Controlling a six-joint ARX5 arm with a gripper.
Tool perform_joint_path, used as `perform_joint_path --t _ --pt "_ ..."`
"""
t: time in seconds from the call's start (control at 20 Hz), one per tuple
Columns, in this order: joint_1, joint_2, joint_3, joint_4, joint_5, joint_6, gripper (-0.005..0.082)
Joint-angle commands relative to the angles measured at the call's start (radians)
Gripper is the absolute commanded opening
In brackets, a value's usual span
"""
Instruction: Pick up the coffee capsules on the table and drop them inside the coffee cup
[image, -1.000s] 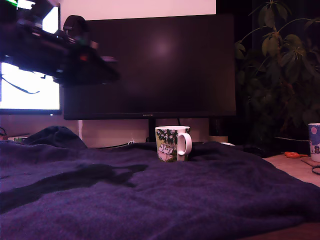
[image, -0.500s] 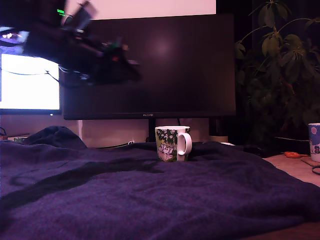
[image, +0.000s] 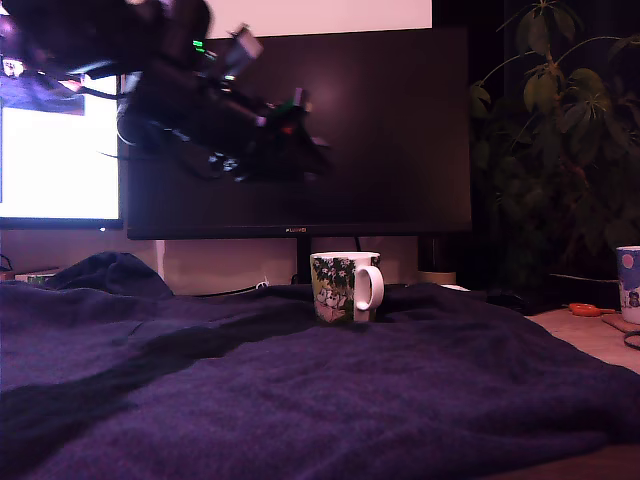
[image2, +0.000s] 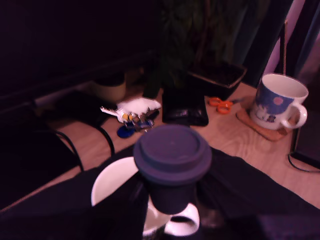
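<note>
while the claw hangs blurred in the air before the dark monitor, up and toward the exterior view's left of the coffee cup, it pinches a dark coffee capsule by its narrow end, flat rim facing the wrist camera. just past the capsule sits the white cup's open mouth on the blue-purple blanket over the surface. farther off lie orange scissors, keys and a blue-and-white cup on a coaster.
</note>
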Motion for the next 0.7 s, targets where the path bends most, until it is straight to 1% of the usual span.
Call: perform_joint_path --t 0.0,0.05,0.15,0.3,0.45,0.6,0.65 --pt "-0.012 0.051 0.042 -0.031 0.001 0.014 0.0178" --pt "-0.015 0.071 0.074 -0.060 0.000 0.024 0.0178" --pt "-0.024 0.111 0.135 -0.127 -0.010 0.027 0.0178" --pt "-0.026 0.178 0.228 -0.222 -0.046 0.042 0.0178" --pt "-0.028 0.245 0.320 -0.322 -0.061 0.054 0.0178" --pt "-0.028 0.303 0.380 -0.403 -0.082 0.058 0.0178" --pt "-0.029 0.314 0.382 -0.409 -0.089 0.059 0.0178"
